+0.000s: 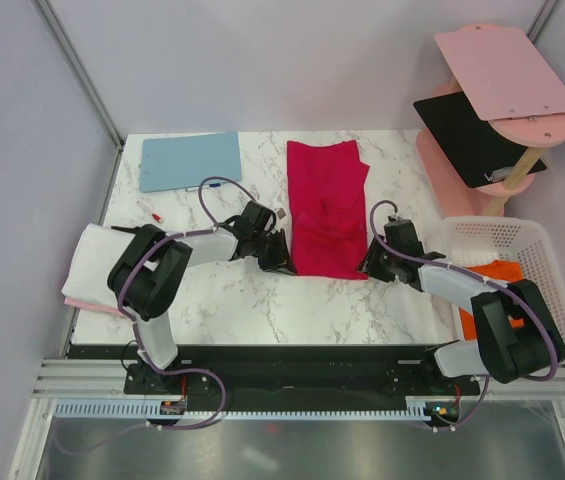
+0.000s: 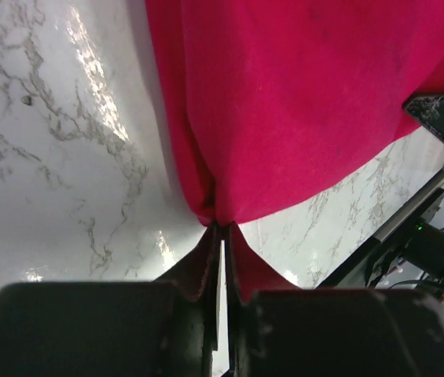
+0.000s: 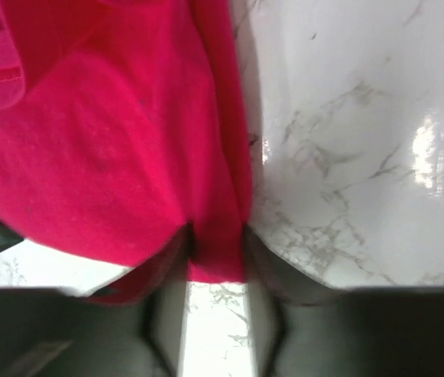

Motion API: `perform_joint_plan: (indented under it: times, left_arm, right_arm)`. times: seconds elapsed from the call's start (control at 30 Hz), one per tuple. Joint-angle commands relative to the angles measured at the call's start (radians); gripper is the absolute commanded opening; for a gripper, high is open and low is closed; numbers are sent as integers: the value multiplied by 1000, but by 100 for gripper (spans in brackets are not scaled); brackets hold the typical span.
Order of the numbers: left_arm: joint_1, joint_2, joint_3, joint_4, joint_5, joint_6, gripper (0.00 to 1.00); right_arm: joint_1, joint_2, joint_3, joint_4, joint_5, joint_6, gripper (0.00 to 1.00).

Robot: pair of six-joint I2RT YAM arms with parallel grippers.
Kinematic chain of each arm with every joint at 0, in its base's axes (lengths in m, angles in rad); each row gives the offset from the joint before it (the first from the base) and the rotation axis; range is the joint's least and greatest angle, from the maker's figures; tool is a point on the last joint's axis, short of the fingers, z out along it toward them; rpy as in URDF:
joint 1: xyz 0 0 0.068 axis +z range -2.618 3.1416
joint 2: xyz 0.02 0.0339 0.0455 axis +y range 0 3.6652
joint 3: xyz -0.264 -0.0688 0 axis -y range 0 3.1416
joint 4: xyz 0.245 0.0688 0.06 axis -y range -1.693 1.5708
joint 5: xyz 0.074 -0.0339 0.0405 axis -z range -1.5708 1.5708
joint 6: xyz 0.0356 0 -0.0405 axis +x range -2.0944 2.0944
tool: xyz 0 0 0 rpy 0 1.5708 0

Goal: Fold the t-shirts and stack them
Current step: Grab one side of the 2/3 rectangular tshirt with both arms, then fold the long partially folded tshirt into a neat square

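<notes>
The crimson t-shirt (image 1: 327, 210) lies in the middle of the marble counter (image 1: 252, 310), folded into a long strip that runs from the far side toward the arms. Its near hem sits between the two grippers. The left gripper (image 2: 222, 232) is at the near-left corner of the strip, and its jaws are clenched on a pinch of the red cloth, which gathers into a small peak right at the fingertips. The right gripper (image 3: 215, 243) is at the near-right corner. A fold of the same shirt fills the gap between its jaws, but the wrist view is blurred and I cannot tell whether they are pressing on it or only straddling it. At the counter's left edge, partly behind the left arm, a white t-shirt (image 1: 97, 255) rests on a pale pink t-shirt (image 1: 87, 300). On the right an orange t-shirt (image 1: 497, 270) lies inside a white basket (image 1: 552, 290), partly hidden by the right arm. A light-blue board (image 1: 190, 160) lies flat at the far-left corner, well apart from the red shirt. Beyond the basket stand a pink panel (image 1: 502, 70) and a black panel (image 1: 472, 140) — both tilted, the pink one above the black.
</notes>
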Motion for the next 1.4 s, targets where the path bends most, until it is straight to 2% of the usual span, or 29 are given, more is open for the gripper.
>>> perform_joint_plan:
  times: [0.0,0.07,0.17,0.43,0.57,0.7,0.8,0.9,1.13,1.37]
  left_arm:
    - [-5,22,30,37,21,-12,2]
    - [-6,16,27,39,21,-12,2]
    - [-8,-18,6,37,27,-12,2]
    - [-57,-177,-90,-24,-1,-22,2]
    - [-104,-280,-123,-73,-33,-35,2]
    - [-108,-384,-104,-141,-74,-40,2]
    - [-106,-407,-47,-202,-123,-23,2]
    - [-100,-404,21,-250,-142,-5,2]
    - [-52,-342,162,-288,-144,37,2]
    - [36,-187,373,-323,-104,96,2]
  right_arm:
    - [0,11,-41,86,-118,37,28]
    - [0,-5,-49,92,-131,33,13]
    - [-1,-35,-50,82,-143,25,6]
    - [-1,-113,-35,-62,-232,-38,4]
    - [3,-217,-41,-159,-269,-58,4]
    - [3,-324,-23,-226,-273,-59,5]
    - [3,-360,25,-243,-263,-61,9]
    - [3,-342,97,-242,-241,-72,12]
    - [2,-194,288,-234,-191,-138,13]
    - [-32,-12,440,-168,-160,-179,12]
